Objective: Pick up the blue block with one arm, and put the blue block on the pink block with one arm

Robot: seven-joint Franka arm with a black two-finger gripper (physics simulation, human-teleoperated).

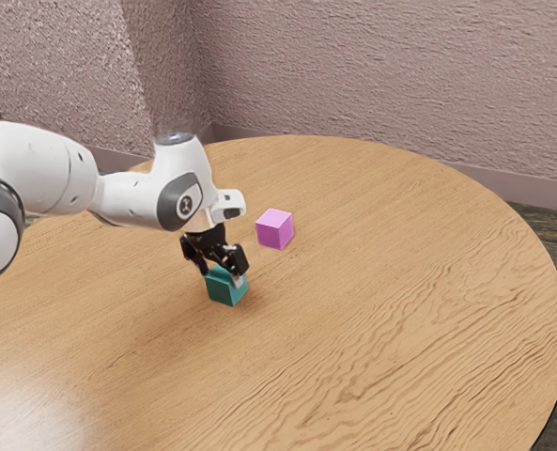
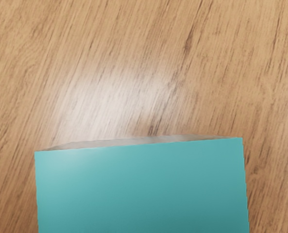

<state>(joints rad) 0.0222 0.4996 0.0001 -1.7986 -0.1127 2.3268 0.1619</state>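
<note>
The blue block (image 1: pixel 227 289), teal in colour, rests on the wooden table (image 1: pixel 372 310) just under my hand. My black gripper (image 1: pixel 224 271) has come down over its top, with one finger beside each of two opposite sides, but it is not yet shut on the block. In the wrist view the blue block (image 2: pixel 141 187) lies close under the hand, sitting flat on the wood. The pink block (image 1: pixel 274 228) stands on the table a short way beyond the blue one, toward the exterior view's right and further back, apart from it.
The round table's edge (image 1: pixel 541 282) curves along the exterior view's right. A textured pink wall (image 1: pixel 381 66) stands behind the table. Bare wood surrounds both blocks.
</note>
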